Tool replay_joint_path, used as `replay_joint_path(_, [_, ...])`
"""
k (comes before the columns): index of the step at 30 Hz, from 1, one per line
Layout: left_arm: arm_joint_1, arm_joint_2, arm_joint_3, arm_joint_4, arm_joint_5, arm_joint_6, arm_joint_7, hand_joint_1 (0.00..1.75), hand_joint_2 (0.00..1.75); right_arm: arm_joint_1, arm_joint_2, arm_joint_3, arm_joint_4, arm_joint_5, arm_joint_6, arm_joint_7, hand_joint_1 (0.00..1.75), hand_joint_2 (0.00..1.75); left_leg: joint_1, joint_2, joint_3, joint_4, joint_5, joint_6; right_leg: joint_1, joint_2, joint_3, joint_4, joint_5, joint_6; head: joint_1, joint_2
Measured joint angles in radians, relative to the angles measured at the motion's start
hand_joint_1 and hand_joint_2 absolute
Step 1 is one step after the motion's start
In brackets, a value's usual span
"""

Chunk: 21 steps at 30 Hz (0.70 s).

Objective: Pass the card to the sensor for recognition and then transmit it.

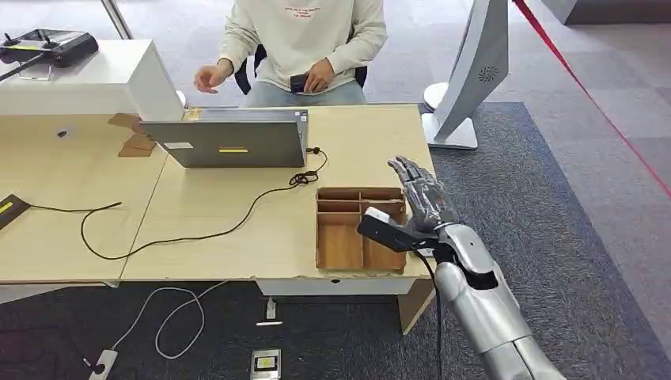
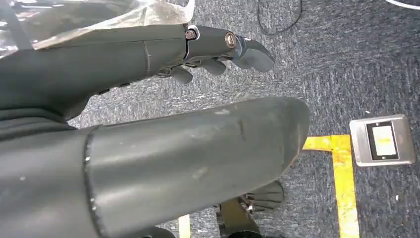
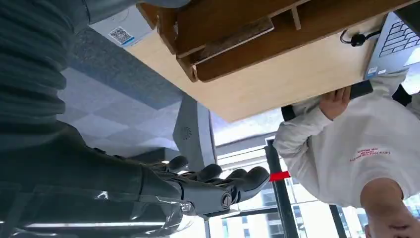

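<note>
My right hand (image 1: 423,194) hovers over the right end of a wooden divided tray (image 1: 340,245) on the table, its fingers (image 3: 218,181) stretched out and apart. A white piece with a QR code (image 3: 121,32) shows close to this hand beside the tray; I cannot tell whether it is the card or whether the hand touches it. My left hand (image 2: 213,47) hangs over the carpet with its fingers loosely extended and nothing in them. A person in a cream sweatshirt (image 1: 305,39) sits behind the table, holding a small dark object (image 1: 299,81).
A grey laptop (image 1: 229,138) stands mid-table with a black cable (image 1: 198,229) trailing toward the front. A white stand (image 1: 467,79) rises at the right of the table. A metal floor socket (image 2: 382,140) and yellow tape (image 2: 344,188) mark the carpet.
</note>
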Motion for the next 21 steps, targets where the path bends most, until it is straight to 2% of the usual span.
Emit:
replay_joint_path(6, [0.0, 0.0, 0.0, 0.0, 0.0, 0.0, 0.0, 0.0, 0.0, 0.001, 0.003, 0.0, 0.0, -0.002, -0.002, 0.0, 0.0, 1.75, 0.0, 0.0, 0.0, 0.0, 0.0, 0.0, 0.0, 0.0, 0.0, 0.0, 0.0, 0.0, 0.0, 0.0])
replay_joint_path(10, [0.0, 0.0, 0.0, 0.0, -0.004, 0.0, 0.0, 0.0, 0.0, 0.0, 0.01, 0.0, 0.005, -0.002, -0.027, 0.0, 0.0, 1.75, 0.0, 0.0, 0.0, 0.0, 0.0, 0.0, 0.0, 0.0, 0.0, 0.0, 0.0, 0.0, 0.0, 0.0])
replay_joint_path(17, [-0.001, -0.001, 0.0, 0.001, -0.028, 0.004, -0.013, 0.0, 0.0, -0.022, 0.039, 0.002, 0.066, 0.023, -0.182, 0.0, 0.0, 1.75, 0.0, 0.0, 0.0, 0.0, 0.0, 0.0, 0.0, 0.0, 0.0, 0.0, 0.0, 0.0, 0.0, 0.0])
replay_joint_path(19, [-0.001, -0.002, 0.0, 0.001, -0.034, 0.009, -0.016, 0.0, 0.0, -0.027, 0.05, 0.002, 0.087, 0.026, -0.211, -0.003, 0.0, 1.75, 0.0, 0.0, 0.0, 0.0, 0.0, 0.0, 0.0, 0.0, 0.0, 0.0, 0.0, 0.0, 0.0, 0.0])
replay_joint_path(21, [-0.001, -0.002, 0.0, 0.001, -0.034, 0.009, -0.016, 0.0, 0.0, -0.027, 0.05, 0.002, 0.087, 0.026, -0.211, -0.003, 0.0, 1.75, 0.0, 0.0, 0.0, 0.0, 0.0, 0.0, 0.0, 0.0, 0.0, 0.0, 0.0, 0.0, 0.0, 0.0])
